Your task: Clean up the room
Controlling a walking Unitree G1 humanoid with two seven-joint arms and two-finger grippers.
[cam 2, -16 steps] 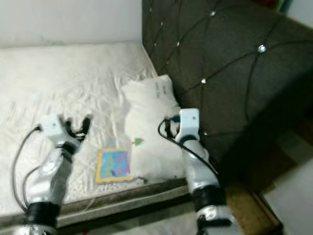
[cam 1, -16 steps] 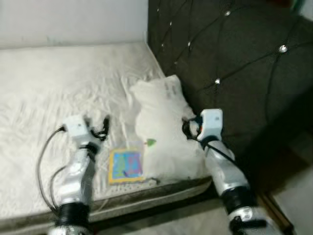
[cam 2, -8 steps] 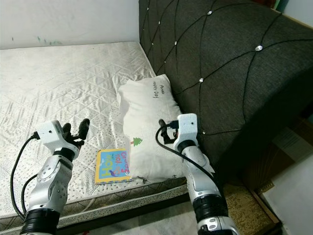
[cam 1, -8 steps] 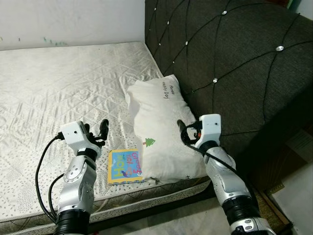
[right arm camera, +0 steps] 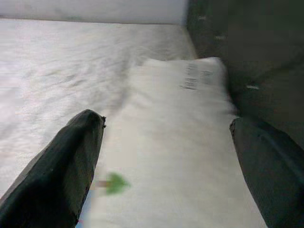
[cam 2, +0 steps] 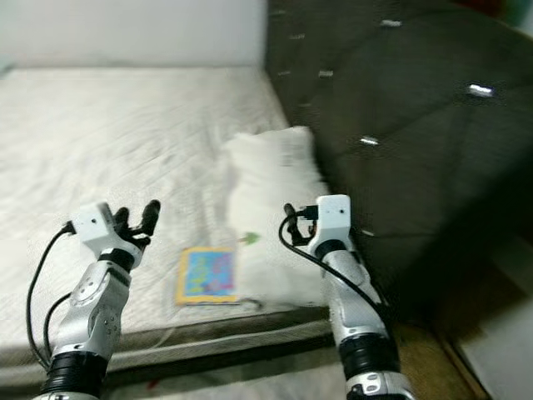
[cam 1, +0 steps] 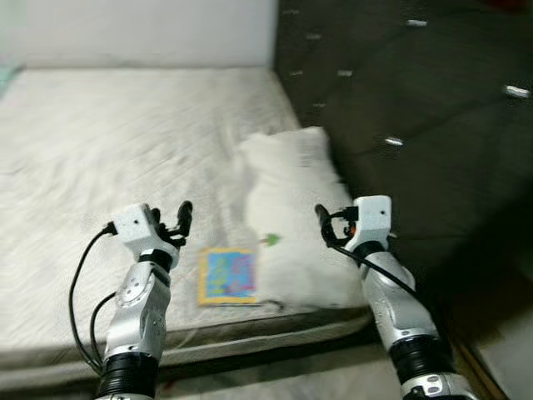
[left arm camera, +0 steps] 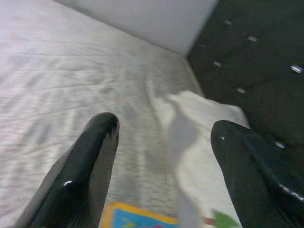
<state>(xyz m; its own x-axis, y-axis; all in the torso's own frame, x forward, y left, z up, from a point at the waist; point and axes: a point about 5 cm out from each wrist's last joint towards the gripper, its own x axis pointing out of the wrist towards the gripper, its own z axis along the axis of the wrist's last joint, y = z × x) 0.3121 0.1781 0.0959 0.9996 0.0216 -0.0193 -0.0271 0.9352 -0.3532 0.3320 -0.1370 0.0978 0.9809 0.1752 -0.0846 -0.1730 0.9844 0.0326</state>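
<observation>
A white pillow (cam 1: 291, 217) with a small green mark lies on the bare quilted mattress (cam 1: 100, 150), up against the dark headboard. A colourful picture book (cam 1: 227, 276) lies flat beside the pillow, near the mattress's front edge. My left gripper (cam 1: 171, 218) hovers open just left of the book, holding nothing; its wrist view looks over the book's corner (left arm camera: 137, 219) toward the pillow (left arm camera: 204, 142). Over the pillow's near right corner my right gripper (cam 1: 333, 223) hangs open and empty, with the pillow (right arm camera: 175, 137) spread between its fingers (right arm camera: 71, 161) in its wrist view.
A tall dark tufted headboard (cam 1: 433, 125) rises along the bed's right side. A pale wall (cam 1: 150, 33) closes off the far edge. A strip of floor (cam 1: 508, 367) shows at the lower right beyond the bed corner.
The whole picture has shifted right and blurred, so the camera has moved. Both arms have shifted and turned a little, and the pillow and book lie where they were.
</observation>
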